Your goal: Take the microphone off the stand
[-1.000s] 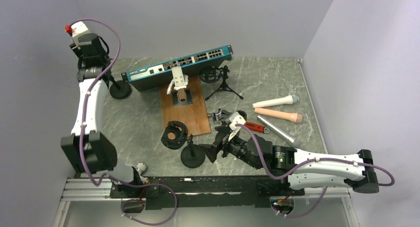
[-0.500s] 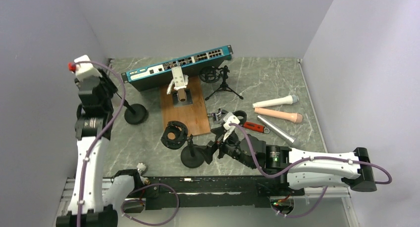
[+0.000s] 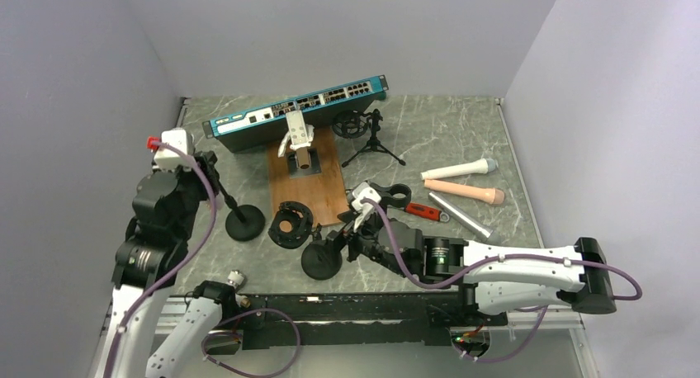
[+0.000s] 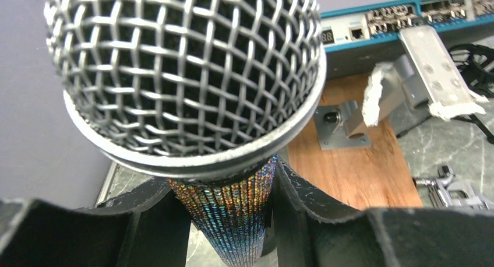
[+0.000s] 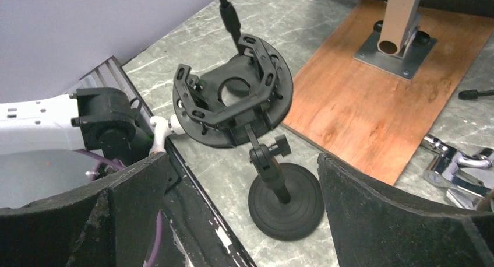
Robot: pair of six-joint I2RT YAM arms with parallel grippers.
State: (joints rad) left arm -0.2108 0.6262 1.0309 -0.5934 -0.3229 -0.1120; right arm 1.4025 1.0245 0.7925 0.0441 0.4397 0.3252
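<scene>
shock mount (image 5: 265, 101) before right hand (image 5: 242, 168), far table (image 3: 446, 122) holding switch

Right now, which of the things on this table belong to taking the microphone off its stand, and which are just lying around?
For the job:
mesh-head microphone, gripped by the left end effector
black round-base stand whose rod leads up to that end effector

Just lying about:
network switch
wooden board
white microphone
tripod mount
red-handled tool

A switch (image 3: 297, 110) lies across the back of the table, and a wooden board (image 3: 318, 188) in front of it carries a metal bracket (image 3: 299, 147). A small tripod (image 3: 373, 143) stands right of the board. Farther right, a white cylinder (image 3: 458, 169), a peach cylinder (image 3: 464, 191) and a silver tube (image 3: 459, 215) lie close together, with a red tool (image 3: 424, 211) beside them.
</scene>
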